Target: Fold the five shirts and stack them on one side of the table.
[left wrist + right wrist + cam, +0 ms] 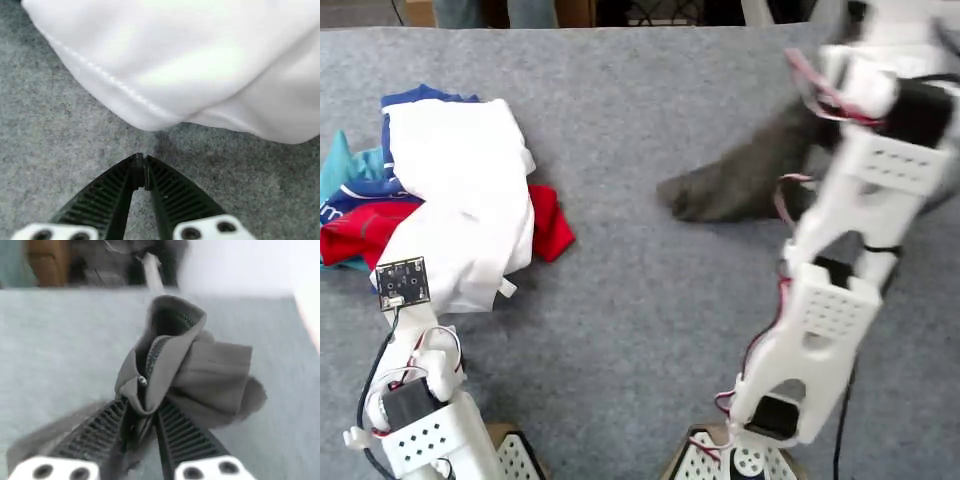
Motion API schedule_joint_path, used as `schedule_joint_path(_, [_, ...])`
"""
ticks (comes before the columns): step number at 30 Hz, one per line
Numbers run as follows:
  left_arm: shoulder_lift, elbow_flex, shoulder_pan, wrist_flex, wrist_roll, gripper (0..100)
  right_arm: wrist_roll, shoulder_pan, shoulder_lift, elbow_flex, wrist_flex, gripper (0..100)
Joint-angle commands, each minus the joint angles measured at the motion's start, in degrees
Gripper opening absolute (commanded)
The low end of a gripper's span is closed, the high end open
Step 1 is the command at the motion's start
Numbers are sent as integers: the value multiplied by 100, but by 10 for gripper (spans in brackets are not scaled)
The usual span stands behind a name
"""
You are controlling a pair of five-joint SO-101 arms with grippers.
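Observation:
A pile of shirts lies at the table's left: a white shirt (465, 195) on top, with red (550, 225), blue (415, 97) and teal (340, 160) cloth showing under it. The white shirt's hem (165, 65) lies just beyond my left gripper (140, 162), which is shut with nothing in it, low over the grey table (55, 135). A dark grey shirt (750, 175) is at the right, one end lifted. My right gripper (145, 412) is shut on a bunched fold of that grey shirt (200, 375), held above the table.
The left arm (415, 400) stands at the front left, below the pile. The right arm (840, 280) rises at the front right, covering part of the grey shirt. Grey table (650, 320) spreads between the pile and the grey shirt.

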Motion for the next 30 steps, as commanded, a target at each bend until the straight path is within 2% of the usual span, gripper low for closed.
schedule_joint_path(1, [-26,75,-40,88,-35,30,62,457,-330,1103,44,13])
schedule_joint_path(9, [-26,75,-40,88,-35,30,88,299,-356,3925,26,13])
schedule_joint_path(14, [-26,75,-40,88,-35,30,738,-26,-347,5279,9,13])
schedule_joint_path(17, [-26,75,-40,88,-35,30,791,-246,-338,6202,-88,13])
schedule_joint_path(26, [-26,75,-13,88,-35,30,519,-273,-356,8796,-2127,13])
schedule_joint_path(30, [-26,75,-4,88,-18,30,237,-281,-699,9147,-2523,14])
